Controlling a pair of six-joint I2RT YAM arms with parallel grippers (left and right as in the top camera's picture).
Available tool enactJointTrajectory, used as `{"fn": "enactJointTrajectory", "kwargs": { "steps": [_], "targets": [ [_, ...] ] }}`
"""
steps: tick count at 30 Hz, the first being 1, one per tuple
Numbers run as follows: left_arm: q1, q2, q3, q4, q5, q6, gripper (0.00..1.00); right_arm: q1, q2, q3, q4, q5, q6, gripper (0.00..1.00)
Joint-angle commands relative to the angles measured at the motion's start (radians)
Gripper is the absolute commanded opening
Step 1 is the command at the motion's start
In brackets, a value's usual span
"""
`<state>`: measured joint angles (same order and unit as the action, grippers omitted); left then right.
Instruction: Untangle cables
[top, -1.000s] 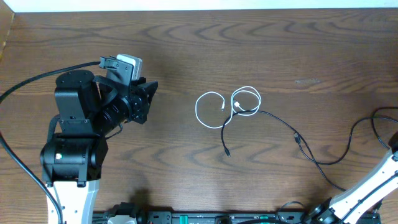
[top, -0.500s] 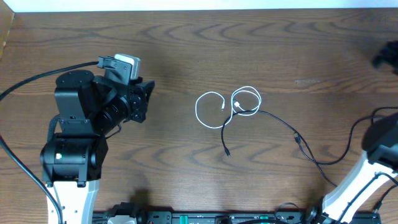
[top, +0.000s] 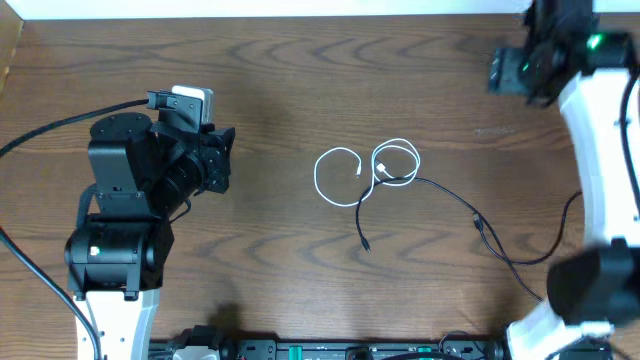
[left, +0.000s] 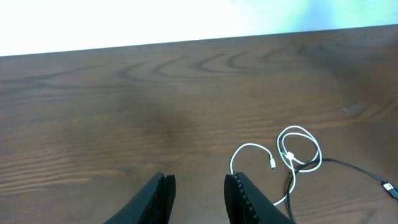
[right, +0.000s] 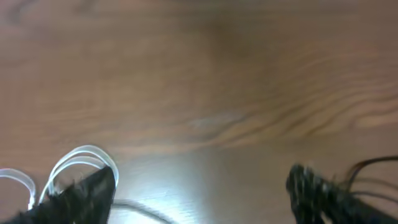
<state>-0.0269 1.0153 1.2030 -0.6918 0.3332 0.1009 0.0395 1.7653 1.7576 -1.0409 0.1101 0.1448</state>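
**Item: cables, tangled, on wooden counter**

**Count.** One white cable. One black cable is certain. Near the right edge its run seems to fork, so a second black strand is possible but cannot be told. Two claws.

**Location.** Right of the counter's centre. The white cable lies in two loops, a larger one to the left and a smaller one just beside it. The black cable crosses the smaller loop. One short end trails toward the near edge and finishes in a small plug; the long run goes off to the right.

**Handling (judged).** Light, thin and limp, lying flat on the wood, so likely awkward to pinch and apt to slide. A tug on the long black run would probably tighten the crossing. Better holds are the black plug end or the outer arc of the larger white loop, away from the crossing.

**Claws.** Left claw: narrow gap, nothing in it, well left of the cables. Right claw: spread wide, empty, view blurred, at the far right of the counter.
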Motion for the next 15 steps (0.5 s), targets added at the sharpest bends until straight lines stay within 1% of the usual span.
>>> {"fn": "enactJointTrajectory", "kwargs": {
  "steps": [1, 3, 6, 8, 15],
  "targets": [
    [0.003, 0.0, -0.008, 0.005, -0.013, -0.012, 0.32, 0.061, -0.062, -0.214, 0.08, -0.007, 0.032, 0.86],
    [0.003, 0.0, -0.008, 0.004, -0.011, -0.013, 0.32, 0.102, -0.066, -0.291, 0.141, -0.01, 0.061, 0.87],
    [0.003, 0.0, -0.008, -0.003, -0.008, -0.012, 0.32, 0.167, -0.046, -0.348, 0.198, -0.008, 0.082, 0.88],
    [0.003, 0.0, -0.008, -0.004, -0.008, -0.013, 0.32, 0.217, -0.021, -0.361, 0.223, -0.003, 0.098, 0.88],
    [0.003, 0.0, -0.008, -0.004, -0.006, -0.012, 0.32, 0.319, 0.089, -0.361, 0.256, -0.019, 0.169, 0.86]
  ]
}}
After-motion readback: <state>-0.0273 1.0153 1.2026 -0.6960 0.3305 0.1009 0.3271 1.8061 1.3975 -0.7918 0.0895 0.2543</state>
